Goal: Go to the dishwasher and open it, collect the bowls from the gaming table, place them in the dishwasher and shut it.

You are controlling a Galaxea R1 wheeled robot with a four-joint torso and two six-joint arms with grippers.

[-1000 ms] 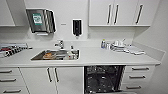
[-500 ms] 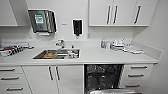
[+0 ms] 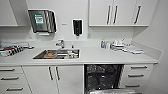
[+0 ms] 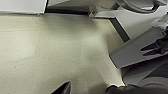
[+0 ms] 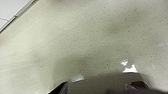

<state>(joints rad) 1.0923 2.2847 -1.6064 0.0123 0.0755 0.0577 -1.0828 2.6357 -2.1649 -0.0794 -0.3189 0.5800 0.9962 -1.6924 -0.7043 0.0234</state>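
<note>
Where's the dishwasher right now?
In the head view, the dishwasher sits open under the counter, right of the sink, between the white cabinet doors and the drawers.

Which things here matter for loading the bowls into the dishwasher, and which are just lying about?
Belongs to the job:
- dishwasher, open, dark racks showing

Just lying about:
- sink with items in it
- tap
- paper towel dispenser
- soap dispenser
- bottles and dishes on the counter
</note>
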